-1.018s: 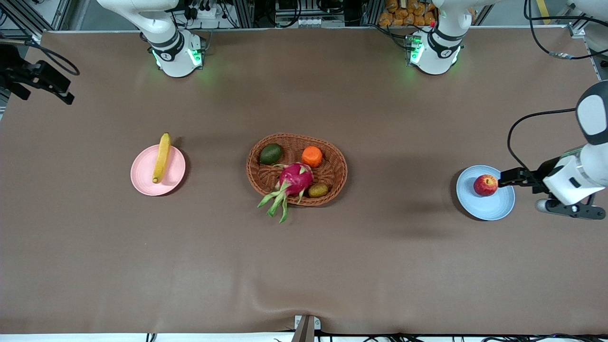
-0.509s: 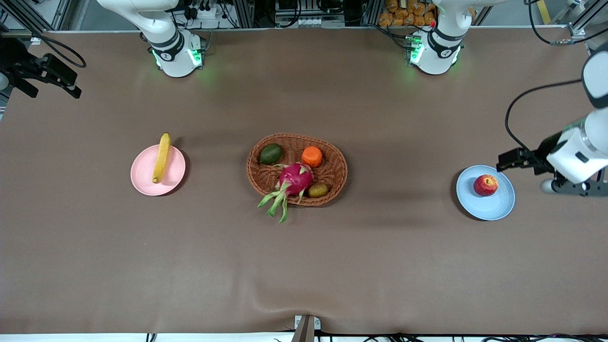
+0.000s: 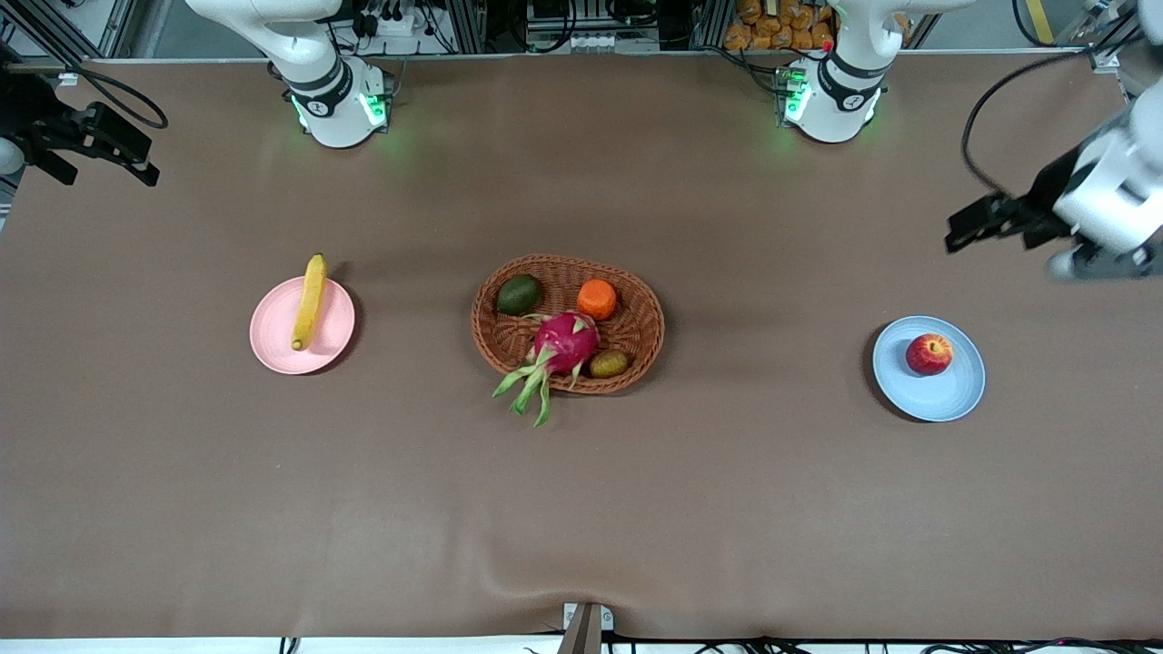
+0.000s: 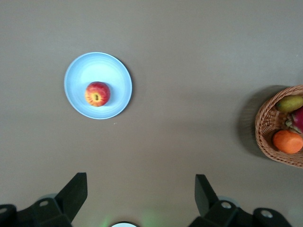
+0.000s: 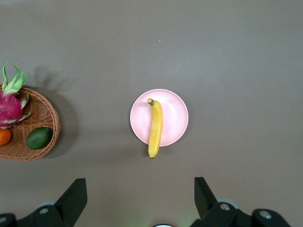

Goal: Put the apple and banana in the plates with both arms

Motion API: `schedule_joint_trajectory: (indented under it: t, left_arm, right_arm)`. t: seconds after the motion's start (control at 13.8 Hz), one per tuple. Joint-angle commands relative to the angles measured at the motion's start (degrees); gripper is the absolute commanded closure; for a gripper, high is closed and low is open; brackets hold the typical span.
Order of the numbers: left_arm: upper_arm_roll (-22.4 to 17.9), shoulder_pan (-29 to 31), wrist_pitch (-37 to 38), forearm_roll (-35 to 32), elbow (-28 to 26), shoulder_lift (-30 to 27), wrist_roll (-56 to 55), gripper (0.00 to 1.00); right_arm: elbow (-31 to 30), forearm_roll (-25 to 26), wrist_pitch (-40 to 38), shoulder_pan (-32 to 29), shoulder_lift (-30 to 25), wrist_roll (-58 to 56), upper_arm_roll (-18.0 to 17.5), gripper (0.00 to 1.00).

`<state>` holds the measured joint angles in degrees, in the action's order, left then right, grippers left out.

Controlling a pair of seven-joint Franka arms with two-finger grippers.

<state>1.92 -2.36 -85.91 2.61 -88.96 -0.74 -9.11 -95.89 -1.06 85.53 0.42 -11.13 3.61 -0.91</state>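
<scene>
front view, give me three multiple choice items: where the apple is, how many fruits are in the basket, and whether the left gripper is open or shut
1. Where is the apple?
A. on the blue plate
B. in the basket
C. on the pink plate

2. How many fruits lie in the wicker basket?
A. two
B. four
C. six

3. What state is the left gripper in?
A. shut on the apple
B. shut, empty
C. open, empty

Answers: 1 A, the apple sits on the blue plate. 2 B, four fruits show. 3 C, its fingers stand wide apart with nothing between them.

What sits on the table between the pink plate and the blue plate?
The wicker basket, holding a dragon fruit, orange and avocado, lies between the pink plate and blue plate in the front view.
</scene>
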Motion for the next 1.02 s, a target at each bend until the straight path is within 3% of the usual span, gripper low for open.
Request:
schedule_joint_trajectory:
  t: [0.0,0.95]
  left_arm:
    - [-3.2,-0.3,2.3,0.4,-1.7,-5.6,2.0,0.0]
    - [-3.9,-1.4,2.9,-2.6,-1.0,-4.4,5.1,0.0]
  right_arm:
    - [-1.1,-0.3,-0.2,-0.4,-1.3,-1.0,-0.1,0.0]
    - [-0.8,-0.2,-0.1,-0.8,-1.0,-1.0,0.0,0.0]
